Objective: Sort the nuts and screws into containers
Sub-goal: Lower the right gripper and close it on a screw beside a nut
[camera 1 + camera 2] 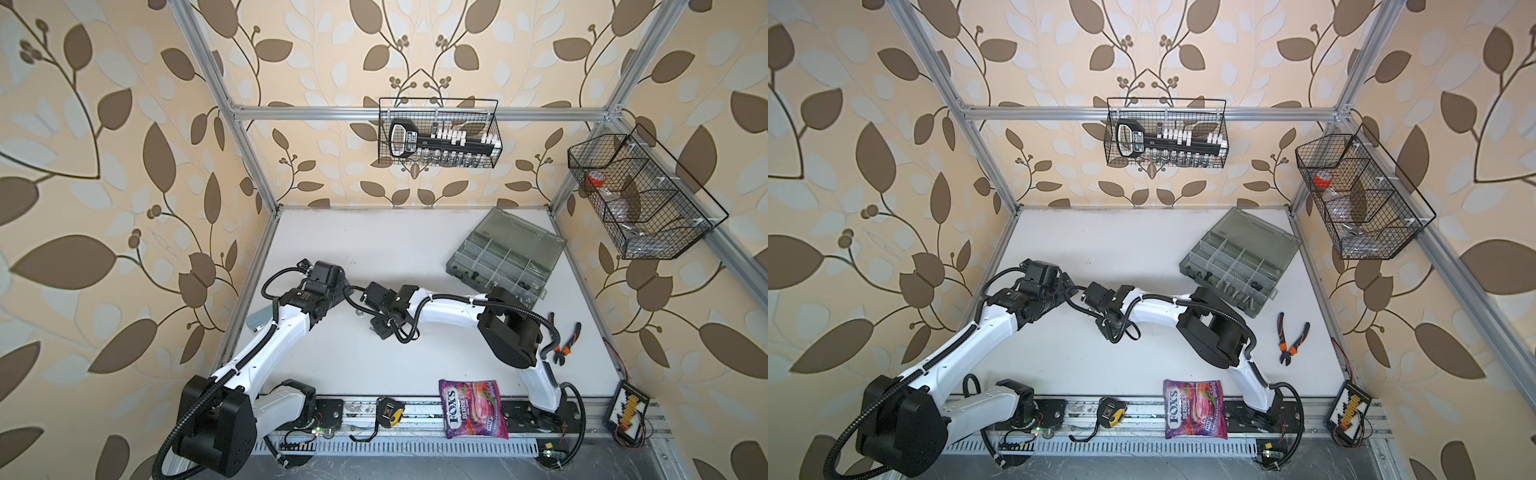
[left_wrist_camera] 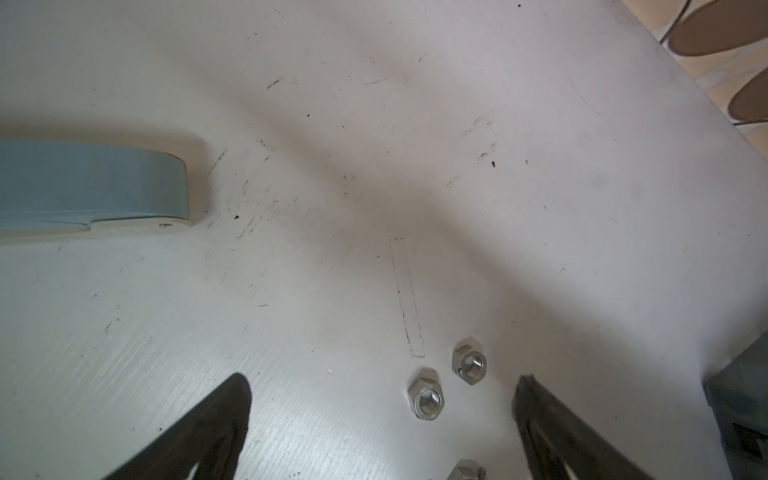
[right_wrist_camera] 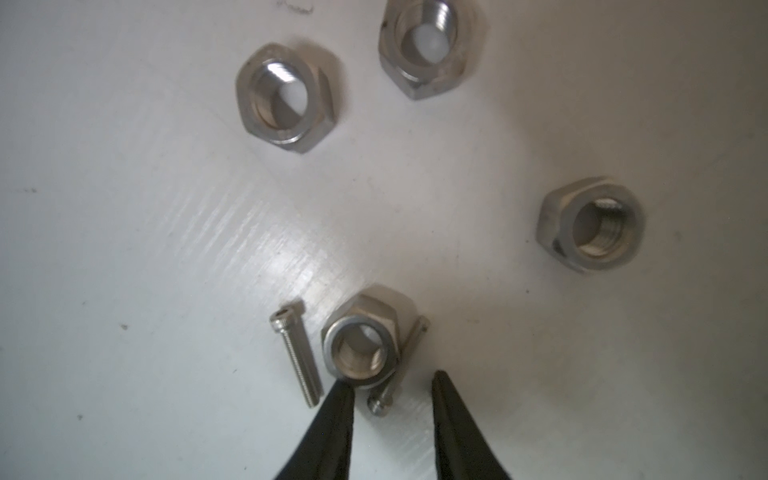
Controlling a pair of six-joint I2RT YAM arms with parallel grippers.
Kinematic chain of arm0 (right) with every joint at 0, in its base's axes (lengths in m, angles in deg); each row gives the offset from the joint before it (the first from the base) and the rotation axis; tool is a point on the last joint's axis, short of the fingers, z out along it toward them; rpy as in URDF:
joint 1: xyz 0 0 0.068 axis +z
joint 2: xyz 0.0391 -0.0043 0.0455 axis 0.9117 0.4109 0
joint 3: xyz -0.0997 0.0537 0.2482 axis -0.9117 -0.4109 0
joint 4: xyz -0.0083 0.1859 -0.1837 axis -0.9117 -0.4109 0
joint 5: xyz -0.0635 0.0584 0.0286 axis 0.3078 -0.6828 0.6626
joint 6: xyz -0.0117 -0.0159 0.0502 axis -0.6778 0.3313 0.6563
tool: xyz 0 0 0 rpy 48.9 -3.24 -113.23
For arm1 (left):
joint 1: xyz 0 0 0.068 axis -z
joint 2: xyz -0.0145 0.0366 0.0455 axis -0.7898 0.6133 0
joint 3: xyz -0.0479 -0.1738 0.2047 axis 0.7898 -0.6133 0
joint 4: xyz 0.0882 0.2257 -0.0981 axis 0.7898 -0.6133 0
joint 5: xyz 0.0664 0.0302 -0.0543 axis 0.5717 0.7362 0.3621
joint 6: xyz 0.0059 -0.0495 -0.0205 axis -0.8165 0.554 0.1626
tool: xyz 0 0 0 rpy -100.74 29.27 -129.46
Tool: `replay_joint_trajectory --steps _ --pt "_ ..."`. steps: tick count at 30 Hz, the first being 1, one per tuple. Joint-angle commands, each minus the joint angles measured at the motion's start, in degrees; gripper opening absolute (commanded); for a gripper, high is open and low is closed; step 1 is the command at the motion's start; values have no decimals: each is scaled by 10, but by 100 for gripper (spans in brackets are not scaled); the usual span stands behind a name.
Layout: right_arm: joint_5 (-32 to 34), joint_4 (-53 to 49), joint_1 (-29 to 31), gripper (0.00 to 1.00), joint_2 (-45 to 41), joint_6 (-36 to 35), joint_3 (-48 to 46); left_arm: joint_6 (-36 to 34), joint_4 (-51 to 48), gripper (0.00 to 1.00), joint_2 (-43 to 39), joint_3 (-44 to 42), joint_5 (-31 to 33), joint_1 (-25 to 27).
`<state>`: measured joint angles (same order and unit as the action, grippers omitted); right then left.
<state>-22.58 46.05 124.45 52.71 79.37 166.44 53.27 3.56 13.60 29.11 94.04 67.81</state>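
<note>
I am watching the white desk (image 1: 353, 249) carrying everything; toward its far right corner the grey organizer box (image 1: 459, 262) is lying with its smoky lid (image 1: 523, 232) folded open, and a few dark and silver screws (image 1: 1239, 296) are already sitting in its near compartments (image 1: 1229, 266); both arms are reaching into the middle of the desk, well apart from the box; my left hand (image 2: 380, 388) is hovering with its fingers spread wide, gripping nothing, and two silver nuts (image 2: 426, 399) are lying flat on the desk between them, touching neither; my right hand (image 3: 390, 382) is hanging low over the desk with its fingers only narrowly apart, clamping nothing; four nuts are showing loose on the desk in the right wrist view, and the nearest nut (image 3: 361, 336) is sitting right at one fingertip (image 3: 338, 399); a thin screw (image 3: 297, 353) is lying just beside that nut, and a second thin screw (image 3: 409, 345) is leaning against its other side, its head resting in the gap between the fingertips.
</note>
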Motion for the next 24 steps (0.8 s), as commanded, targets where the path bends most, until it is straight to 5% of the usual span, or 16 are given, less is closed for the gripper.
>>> replay_joint_trajectory --steps 1,8,17,24 --pt "22 -29 -1 31 27 7 15 -4 3 99 -10 10 16 -3" --pt "20 -30 -8 21 35 12 16 -4 -1 99 -12 9 20 -3" --pt "18 -30 -12 20 44 10 23 -4 -1 99 -14 8 20 -4" --pt "18 -38 -13 3 40 9 13 -4 0 99 -15 8 21 -4"
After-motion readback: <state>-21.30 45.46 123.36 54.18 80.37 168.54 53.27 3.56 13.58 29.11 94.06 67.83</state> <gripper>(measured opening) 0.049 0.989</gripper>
